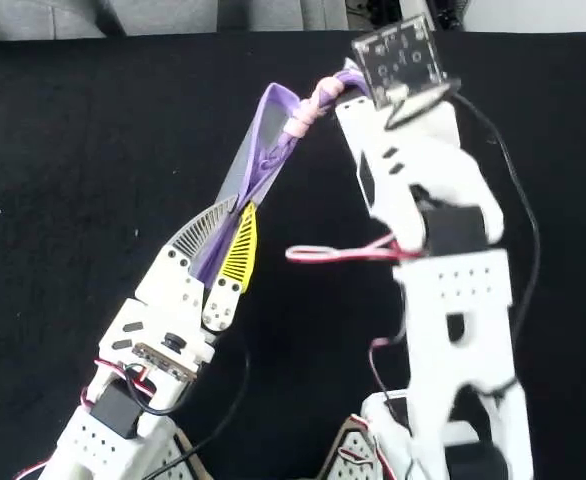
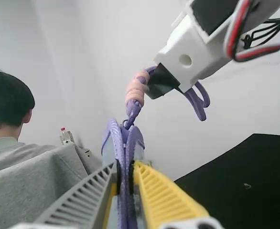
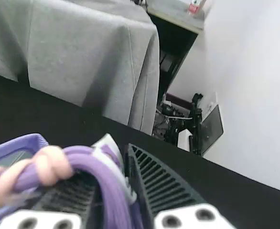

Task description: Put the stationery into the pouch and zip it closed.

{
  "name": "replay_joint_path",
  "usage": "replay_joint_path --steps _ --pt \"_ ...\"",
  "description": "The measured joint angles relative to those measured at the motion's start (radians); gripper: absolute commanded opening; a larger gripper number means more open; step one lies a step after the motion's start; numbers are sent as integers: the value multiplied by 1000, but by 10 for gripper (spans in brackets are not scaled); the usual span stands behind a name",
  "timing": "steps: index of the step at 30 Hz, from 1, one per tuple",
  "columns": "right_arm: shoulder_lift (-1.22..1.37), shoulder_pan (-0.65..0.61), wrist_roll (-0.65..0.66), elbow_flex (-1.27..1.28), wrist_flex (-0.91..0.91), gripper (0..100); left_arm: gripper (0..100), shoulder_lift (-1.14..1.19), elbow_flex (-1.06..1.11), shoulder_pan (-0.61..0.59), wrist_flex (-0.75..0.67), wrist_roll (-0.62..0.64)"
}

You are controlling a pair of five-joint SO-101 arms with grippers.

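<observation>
Pouch stretched btw arms: L claw clamps its body, R claw clamps braided cord.

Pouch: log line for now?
pouch held above table | left gripper shut on pouch | right gripper shut on braided cord

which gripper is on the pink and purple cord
The right gripper, with dark fingers, grips the cord; the left gripper, with a yellow finger, clamps the pouch.

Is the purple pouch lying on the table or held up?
Held up. The left gripper clamps one end of the pouch, the right gripper pinches its cord, above the black table.
</observation>
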Motion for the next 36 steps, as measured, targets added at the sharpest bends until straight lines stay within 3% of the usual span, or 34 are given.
replay_joint_path --steps 22,28,36 --pt "362 158 -2 -259 58 32 28 -2 0 -32 -2 2" --pt "362 117 55 -330 262 168 28 -2 0 -46 -2 54" --pt "275 12 123 -267 385 216 28 -2 0 -49 -2 66"
